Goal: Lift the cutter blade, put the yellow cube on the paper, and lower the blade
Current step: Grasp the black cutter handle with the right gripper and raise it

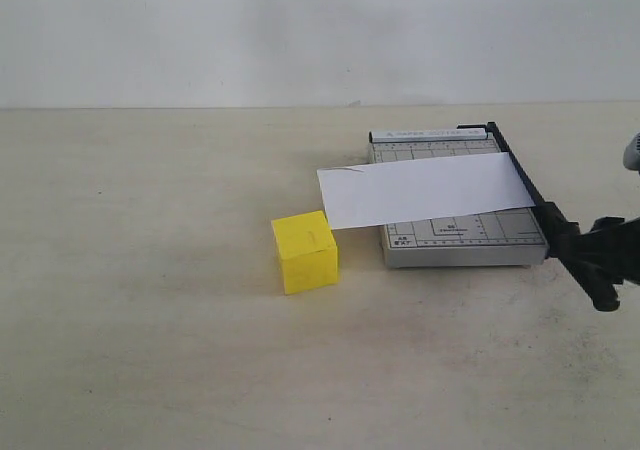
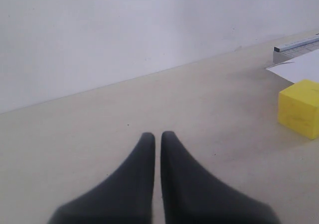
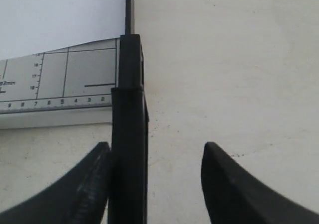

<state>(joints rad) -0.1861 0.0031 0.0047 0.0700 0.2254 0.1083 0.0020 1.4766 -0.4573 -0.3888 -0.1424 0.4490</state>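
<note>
The yellow cube (image 1: 305, 252) sits on the table just left of the grey trimmer base (image 1: 462, 236). The white paper (image 1: 425, 190) lies across the base and overhangs its left side. The cutter blade (image 1: 522, 178) lies flat along the base's right edge. In the right wrist view its thick handle (image 3: 128, 134) stands between the fingers of my open right gripper (image 3: 155, 149); one finger touches it and the other is well apart. My left gripper (image 2: 157, 134) is shut on nothing, well above bare table, with the cube (image 2: 300, 108) off to one side.
A pale wall runs behind the beige table (image 1: 150, 350). The left arm does not show in the exterior view. The right arm (image 1: 610, 260) enters from the right edge.
</note>
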